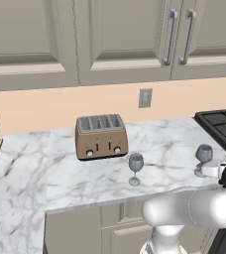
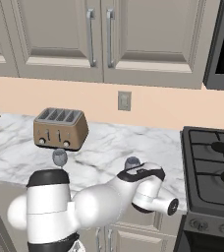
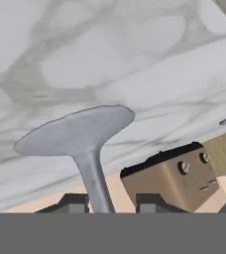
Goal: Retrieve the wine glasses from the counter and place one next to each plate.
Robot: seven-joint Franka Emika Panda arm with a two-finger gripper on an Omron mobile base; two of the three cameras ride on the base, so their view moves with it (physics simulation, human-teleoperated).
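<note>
The two dark fingertips (image 3: 75,203) rise at the bottom of the hand view, one on each side of a thin grey stem. They stand narrowly apart around it, but whether the pads actually press the stem cannot be told. The stem belongs to the nearer wine glass (image 3: 87,149), seen rolled over so that its round foot spreads wide against the veined marble counter (image 3: 135,59). Behind it the brown toaster (image 3: 177,181) shows tilted, with its knobs facing the camera.

In the left base view the counter (image 1: 45,163) runs below beige-grey wall cabinets (image 1: 115,39). The toaster (image 1: 101,136) stands toward the back, below and to the left of a wall outlet (image 1: 145,98). The other wine glass (image 1: 136,168) stands upright in front of the toaster, near the counter's front edge. The held-between glass (image 1: 203,159) stands upright farther right, close to the black stove (image 1: 224,124), with the white hand reaching it from the right edge of the picture.

In the right base view the gripper (image 2: 131,173) sits low at the counter's front edge, where the bowl of the nearer glass (image 2: 132,163) rises just above the black-banded wrist. The second glass (image 2: 59,157) peeks over the arm's dark-capped joint, in front of the toaster (image 2: 60,129). The stove (image 2: 212,162) lies to the right.
</note>
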